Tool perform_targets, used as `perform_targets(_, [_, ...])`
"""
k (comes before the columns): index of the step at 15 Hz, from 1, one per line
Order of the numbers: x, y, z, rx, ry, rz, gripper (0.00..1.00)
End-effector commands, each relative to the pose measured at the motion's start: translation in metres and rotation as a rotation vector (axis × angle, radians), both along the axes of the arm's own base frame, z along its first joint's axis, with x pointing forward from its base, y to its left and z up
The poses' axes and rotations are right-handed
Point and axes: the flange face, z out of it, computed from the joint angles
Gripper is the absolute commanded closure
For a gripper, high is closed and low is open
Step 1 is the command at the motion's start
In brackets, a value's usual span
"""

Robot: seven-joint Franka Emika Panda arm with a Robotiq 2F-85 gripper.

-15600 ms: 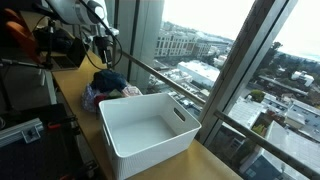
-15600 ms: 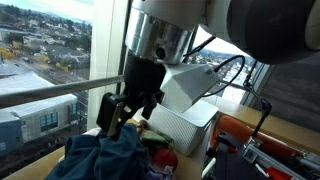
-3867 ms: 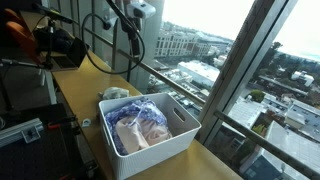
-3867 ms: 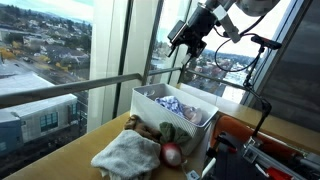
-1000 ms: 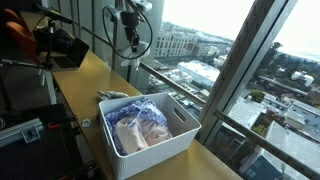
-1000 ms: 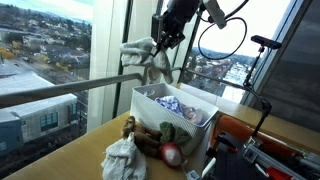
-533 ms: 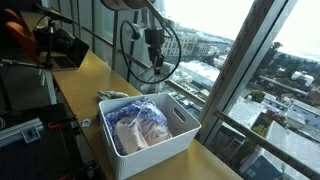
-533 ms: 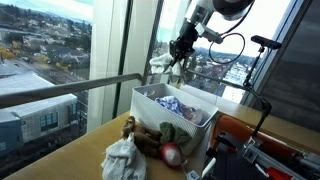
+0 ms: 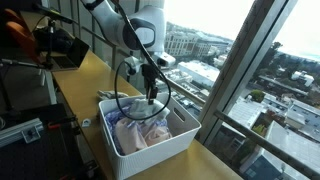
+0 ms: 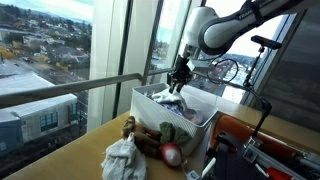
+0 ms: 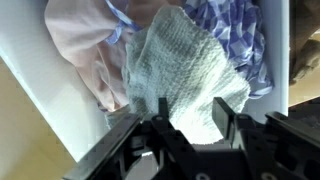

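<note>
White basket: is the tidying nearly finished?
Done: a pink cloth and a blue patterned cloth lie in the white basket. Just now: the pincer is letting go of a grey knitted cloth on top of them. Left: a pale crumpled cloth and some coloured pieces lie outside, beside the basket.

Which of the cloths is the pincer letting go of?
The pale knitted cloth, resting in the bin at the opening pincer; the pink cloth and the blue-patterned cloth lie loose in the bin.
</note>
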Motion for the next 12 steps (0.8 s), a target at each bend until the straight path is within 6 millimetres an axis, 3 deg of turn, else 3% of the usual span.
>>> perform_targets(1, [-0.007,0.018,0.053,0.001,-0.088,0.005,0.19])
perform_targets(3, [-0.011,0.041,0.088,0.009,-0.145,0.035,0.04])
perform_targets(6, [-0.015,0.098,0.117,0.002,-0.216,0.111,0.0])
perform_targets(8, [-0.02,0.137,0.117,-0.007,-0.231,0.165,0.0])
perform_targets(12, [-0.033,0.206,0.07,-0.035,-0.205,0.261,0.0])
